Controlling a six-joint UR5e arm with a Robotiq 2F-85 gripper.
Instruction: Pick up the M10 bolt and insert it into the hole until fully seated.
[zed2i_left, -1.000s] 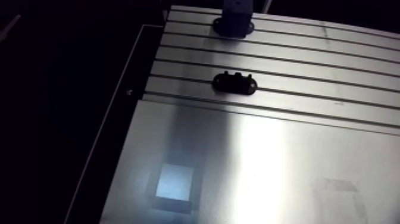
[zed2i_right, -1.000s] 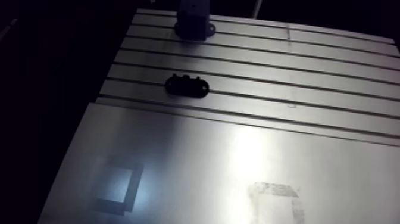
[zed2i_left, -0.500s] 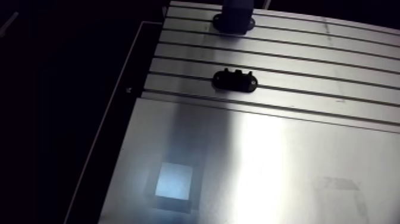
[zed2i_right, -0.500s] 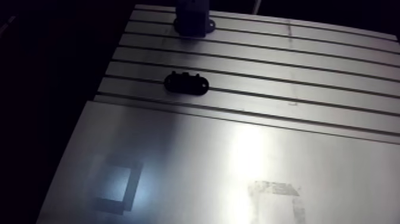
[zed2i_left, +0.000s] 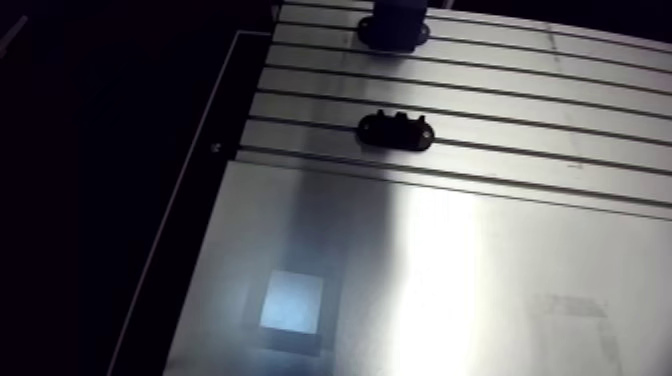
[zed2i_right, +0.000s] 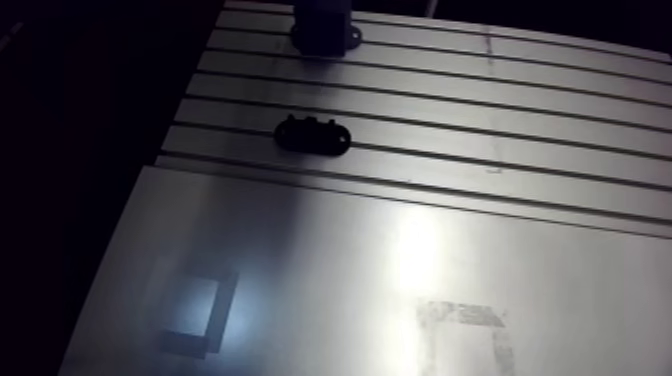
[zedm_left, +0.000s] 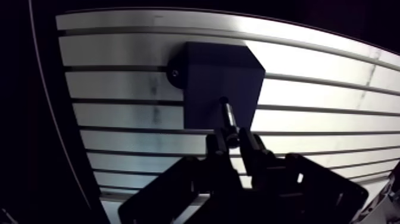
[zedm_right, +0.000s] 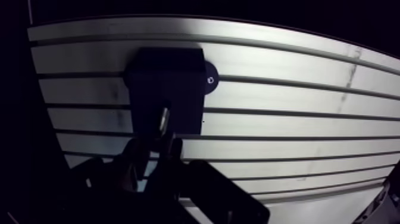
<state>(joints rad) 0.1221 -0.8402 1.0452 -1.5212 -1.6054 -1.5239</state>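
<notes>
1. The slotted table (zed2i_left: 480, 90) fills the arm view's middle and right.
2. A dark block (zedm_left: 214, 71) stands on it, at that view's top centre.
3. The gripper (zedm_left: 235, 142) is clenched on the bolt.
4. The M10 bolt (zedm_left: 228, 119) sits between the fingers, its tip seemingly over the block; contact is unclear.

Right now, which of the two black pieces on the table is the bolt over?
The tall block with the side lug, not the low oval holder; the wrist view shows the gripper holding the bolt over it.
</notes>
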